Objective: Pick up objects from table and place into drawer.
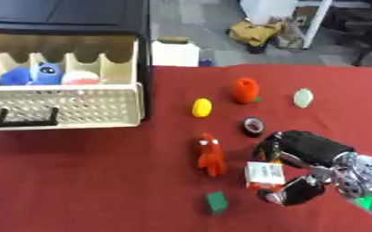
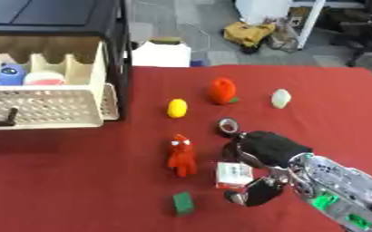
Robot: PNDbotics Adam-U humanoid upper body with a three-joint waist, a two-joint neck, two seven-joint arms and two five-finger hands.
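Note:
My right hand (image 1: 304, 152) reaches in from the lower right and its fingers and thumb are curled round a small white and red box (image 1: 264, 175) just above the red tablecloth. Left of it stands a red toy figure (image 1: 211, 155), with a green block (image 1: 215, 202) in front. Further back lie a black tape roll (image 1: 253, 126), a yellow lemon (image 1: 202, 108), an orange fruit with a green leaf (image 1: 246, 89) and a pale egg-shaped thing (image 1: 303, 98). The cream drawer (image 1: 62, 108) is pulled out at the left; a blue plush (image 1: 32, 74) and a pink and white thing (image 1: 81, 78) lie in it. My left hand does not show.
The drawer belongs to a black cabinet (image 1: 70, 16) on the table's far left corner. A white box (image 1: 176, 52) stands behind the table's far edge (image 1: 268, 66). Beyond are floor clutter and a yellow bag (image 1: 255, 31).

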